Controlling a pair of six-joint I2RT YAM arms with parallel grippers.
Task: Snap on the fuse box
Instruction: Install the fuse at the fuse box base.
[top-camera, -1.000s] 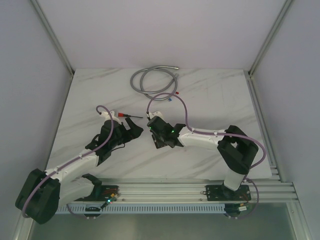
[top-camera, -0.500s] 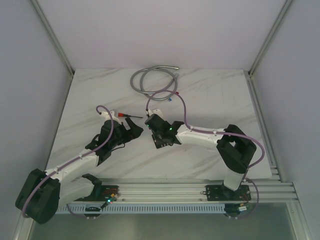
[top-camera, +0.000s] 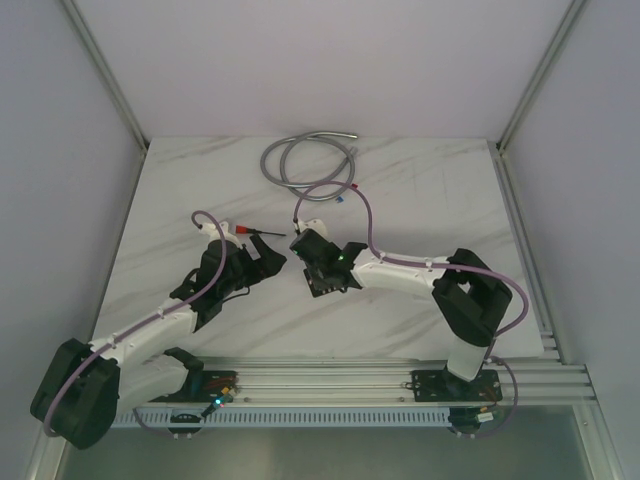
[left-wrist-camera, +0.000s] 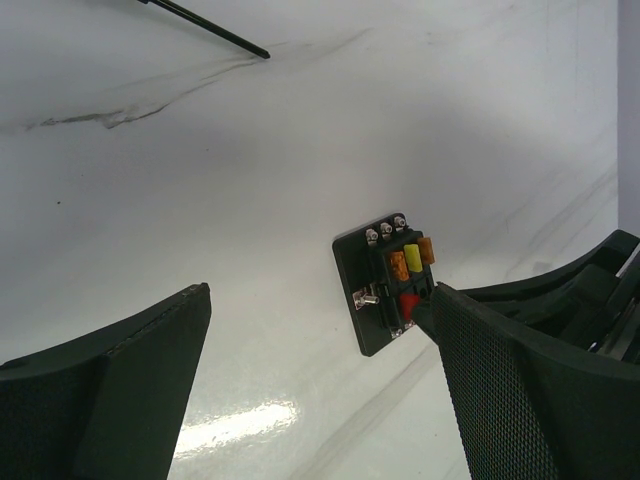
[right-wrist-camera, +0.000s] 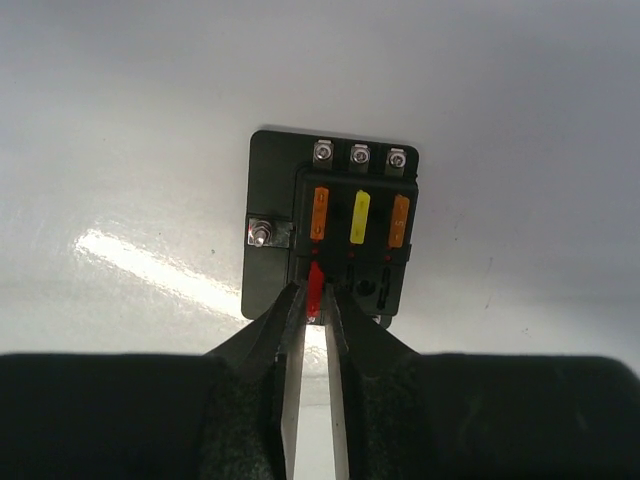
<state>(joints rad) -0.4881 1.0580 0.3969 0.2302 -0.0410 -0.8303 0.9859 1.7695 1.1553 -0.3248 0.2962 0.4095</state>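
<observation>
Right gripper (right-wrist-camera: 313, 312) nearly closed astride red fuse (right-wrist-camera: 315, 285) in fuse box (right-wrist-camera: 268, 180), grip unclear; left gripper (left-wrist-camera: 320, 295) wide open, empty, cropped.

The fuse box (right-wrist-camera: 335, 232) is a small black square: a flat base plate carrying a raised slotted block. It lies flat on the white marbled desk (right-wrist-camera: 120, 120), at the centre of the right wrist view and right of centre in the left wrist view. Three silver screw terminals line its upper edge, and one silver tab sits on its left side. The upper slots hold orange, yellow and orange fuses. Below them a red fuse (right-wrist-camera: 316, 288) stands in the left slot.
</observation>
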